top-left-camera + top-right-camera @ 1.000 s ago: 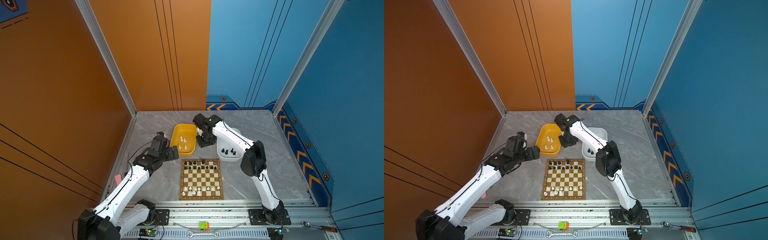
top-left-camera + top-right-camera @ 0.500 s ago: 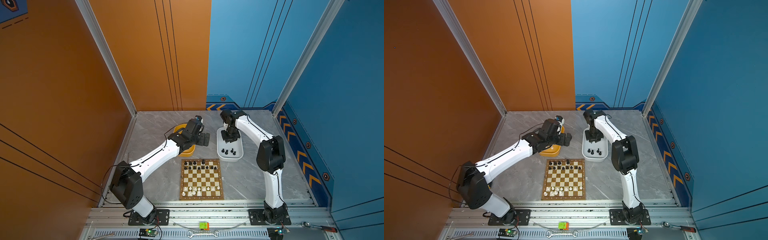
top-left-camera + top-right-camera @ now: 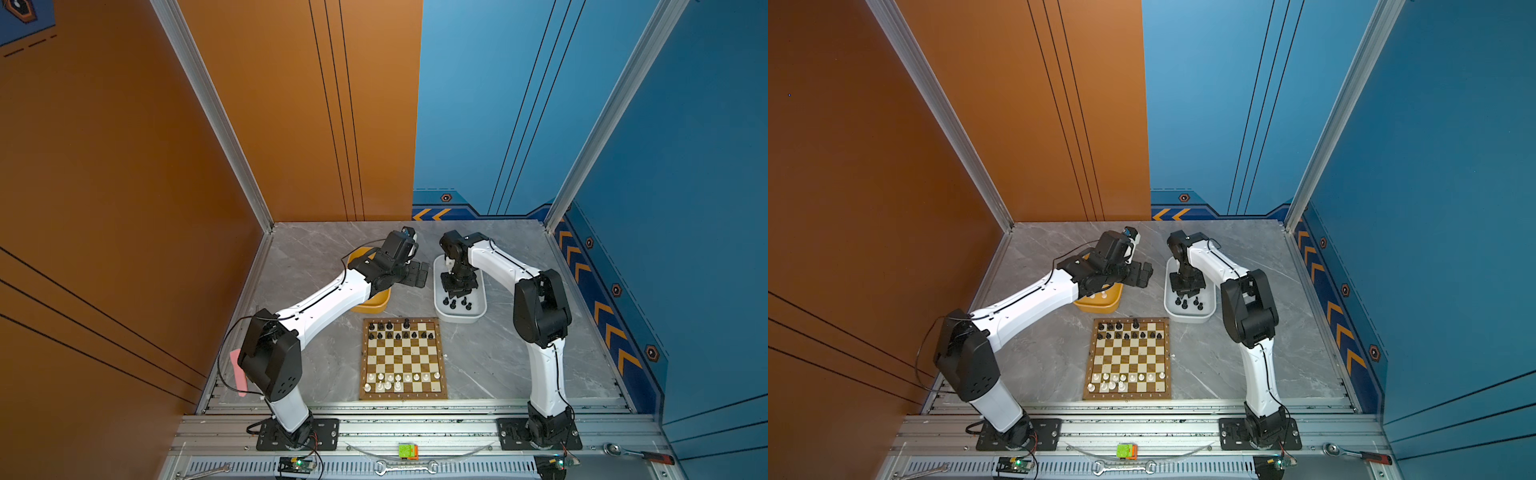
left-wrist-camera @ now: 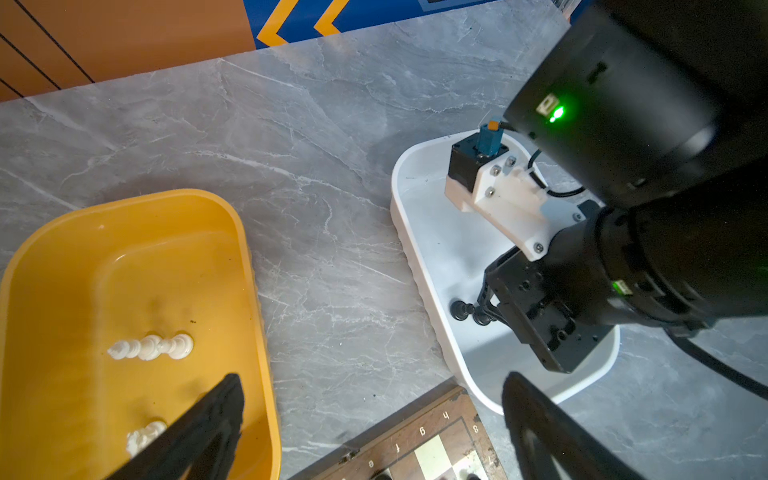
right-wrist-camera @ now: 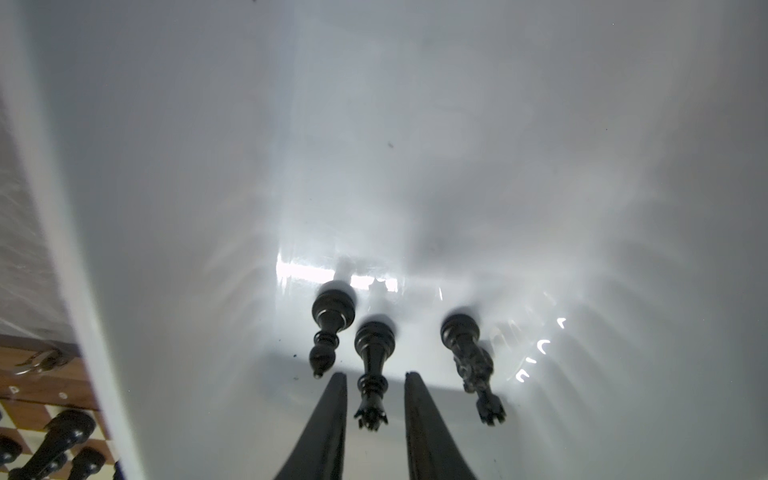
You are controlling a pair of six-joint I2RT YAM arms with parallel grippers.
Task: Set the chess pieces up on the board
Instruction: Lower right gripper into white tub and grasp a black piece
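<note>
The board [image 3: 403, 397] [image 3: 1127, 397] lies at the front middle. Black chess pieces [image 3: 397, 332] fill its far rows and white chess pieces [image 3: 390, 380] its near rows. My right gripper [image 3: 456, 286] [image 3: 1187, 284] reaches down into the white tub [image 3: 457, 318]. In the right wrist view this gripper [image 5: 374, 376] is open, its fingers [image 5: 332, 415] narrowly either side of a black queen [image 5: 372, 353], with a gap on both sides. A black bishop [image 5: 328, 328] and another black piece [image 5: 469, 353] stand beside it. My left gripper [image 3: 422, 272] [image 4: 374, 380] is wide open and empty, between the two tubs.
The yellow tub [image 3: 372, 307] [image 4: 257, 291] holds loose white pieces [image 4: 153, 347]. The white tub [image 4: 415, 257] touches the board's far right corner. A wrench [image 3: 405, 468], a green-orange block [image 3: 407, 451] and a ratchet [image 3: 636, 455] lie on the front rail. Walls close in left, back and right.
The right arm left the yellow tub and went down into the white tub, its jaws narrowing around the queen. The left arm swung from the left side to beside the yellow tub.
</note>
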